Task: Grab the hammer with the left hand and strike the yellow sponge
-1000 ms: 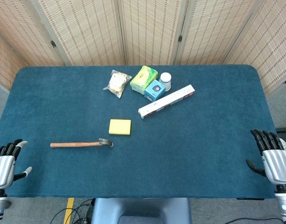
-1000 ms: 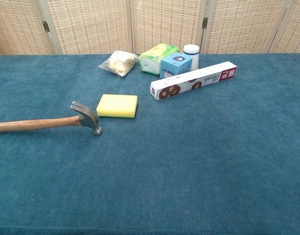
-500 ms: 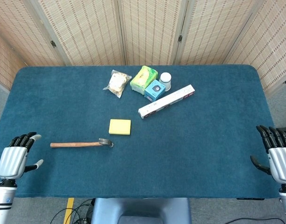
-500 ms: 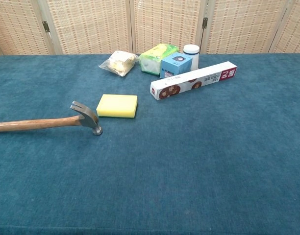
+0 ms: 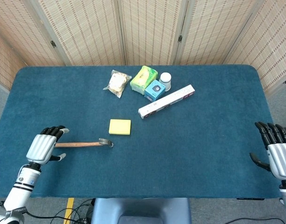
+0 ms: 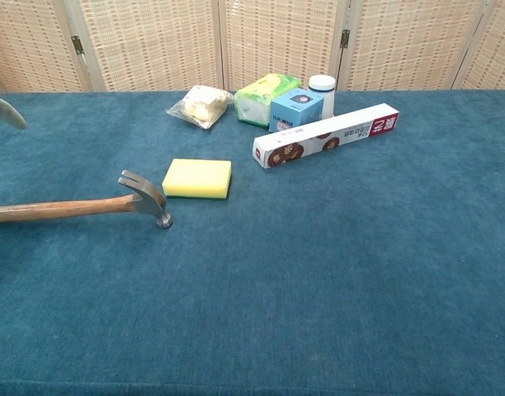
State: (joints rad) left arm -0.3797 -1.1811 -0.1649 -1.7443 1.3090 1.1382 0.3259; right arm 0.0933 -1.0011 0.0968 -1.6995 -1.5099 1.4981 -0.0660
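Note:
The hammer (image 5: 87, 144) (image 6: 87, 205) lies flat on the blue table, wooden handle pointing left, steel head at the right end. The yellow sponge (image 5: 120, 127) (image 6: 197, 178) sits just beyond the hammer head. My left hand (image 5: 44, 145) hovers over the handle's left end, fingers apart, holding nothing; in the chest view only a fingertip (image 6: 7, 111) shows at the left edge. My right hand (image 5: 277, 151) stays open off the table's right edge.
At the back stand a clear bag of food (image 5: 117, 83), a green packet (image 5: 144, 79), a small blue box (image 5: 155, 90), a white jar (image 5: 166, 80) and a long white box (image 5: 166, 101). The blue tablecloth (image 5: 189, 149) spreads wide at the right.
My left hand has moved right and forward from the table's left edge to above the hammer handle's end. The right hand has barely shifted. Hammer and sponge have not moved.

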